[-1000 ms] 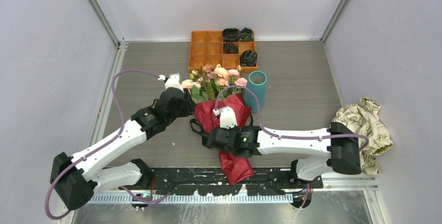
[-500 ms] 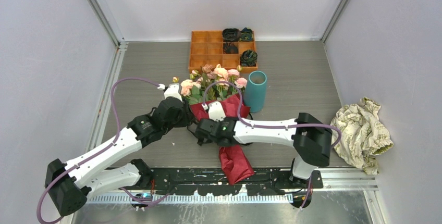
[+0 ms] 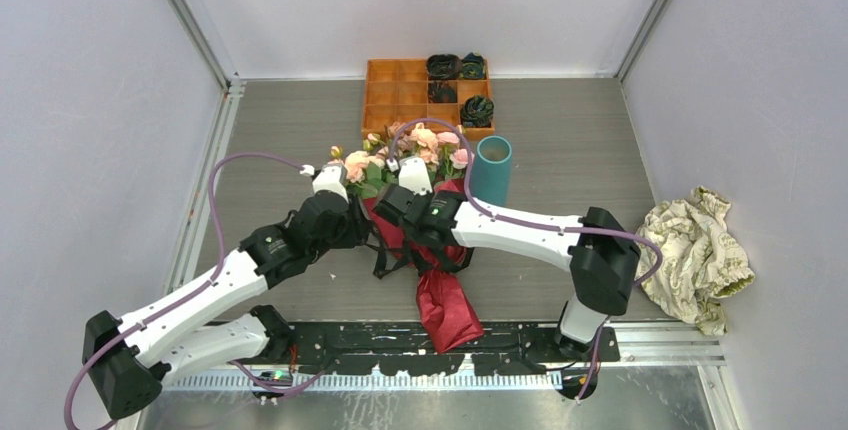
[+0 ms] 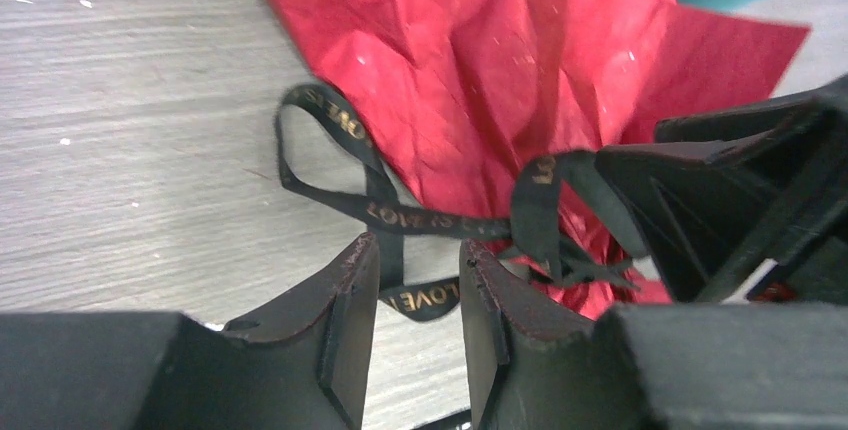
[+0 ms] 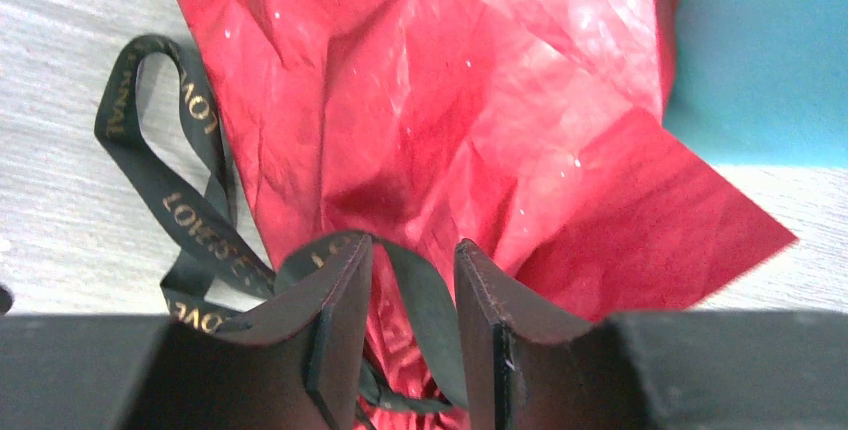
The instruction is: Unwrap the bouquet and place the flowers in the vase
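**Bouquet wrapped and tied at mid-worktop; both claws at the ribbon, neither gripping**

The left claw (image 4: 415, 250) sits low over the grey worktop (image 3: 290, 130), at the left side of the bouquet's waist. Its jaws stand apart. It is released, and one strand of the black ribbon (image 4: 400, 218) runs down through the gap without being pinched.

The bouquet (image 5: 420, 100) lies flat at mid-worktop. The flowers (image 3: 425, 142) point toward the far edge and the tail of the red paper (image 3: 448, 308) points toward the arm bases. The paper is wrapped round the stems, and the gold-lettered ribbon is knotted at the waist, with a loop lying on the worktop to the left.

The right claw (image 5: 412, 245) is over the waist, jaws parted. A ribbon loop passes between its fingers and drapes against the left one, but nothing is clamped — released.

The vase (image 3: 492, 172) stands upright just beside the bouquet's right side, empty of flowers. Whether it touches the paper's edge cannot be confirmed.

An orange tray (image 3: 395, 100) stands at the far edge behind the flowers, with dark coiled items (image 3: 477, 110) in its right-hand compartments. A crumpled cloth (image 3: 695, 250) lies at the right edge, well apart.
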Tool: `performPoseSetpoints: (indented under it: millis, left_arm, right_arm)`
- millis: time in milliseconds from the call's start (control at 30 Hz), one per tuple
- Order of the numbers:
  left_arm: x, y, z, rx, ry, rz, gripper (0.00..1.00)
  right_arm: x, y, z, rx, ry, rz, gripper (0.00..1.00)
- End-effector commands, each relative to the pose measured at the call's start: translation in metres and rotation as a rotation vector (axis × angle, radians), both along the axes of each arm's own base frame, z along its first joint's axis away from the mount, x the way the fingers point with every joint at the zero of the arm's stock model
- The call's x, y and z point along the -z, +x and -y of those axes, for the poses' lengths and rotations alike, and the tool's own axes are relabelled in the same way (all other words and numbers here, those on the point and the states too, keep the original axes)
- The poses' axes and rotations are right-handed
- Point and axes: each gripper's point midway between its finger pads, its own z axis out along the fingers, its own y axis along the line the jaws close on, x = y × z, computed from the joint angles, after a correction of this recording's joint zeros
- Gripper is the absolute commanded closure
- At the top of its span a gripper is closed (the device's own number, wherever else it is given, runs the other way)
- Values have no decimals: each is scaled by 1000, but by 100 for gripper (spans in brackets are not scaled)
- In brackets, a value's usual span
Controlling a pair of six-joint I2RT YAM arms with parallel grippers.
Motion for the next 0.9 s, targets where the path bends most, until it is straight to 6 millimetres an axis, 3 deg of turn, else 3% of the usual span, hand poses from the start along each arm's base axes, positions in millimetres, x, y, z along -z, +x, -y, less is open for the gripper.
performPoseSetpoints:
  millis: [0,133,300,533,867]
  left_arm:
    - [-6,-11,19,83,-9,37,63]
    - [4,-30,36,143,25,34,63]
    - [22,-50,64,195,64,29,64]
    - [51,-57,85,203,94,15,64]
    - [45,-58,76,164,69,24,64]
  right_arm:
    - [-36,-33,13,-18,105,30,59]
    - [-46,-65,18,-60,128,40,59]
    - [-19,-86,14,-86,121,-17,60]
    - [17,-84,20,-68,64,-19,61]
    - [45,-76,27,-63,-24,-15,64]
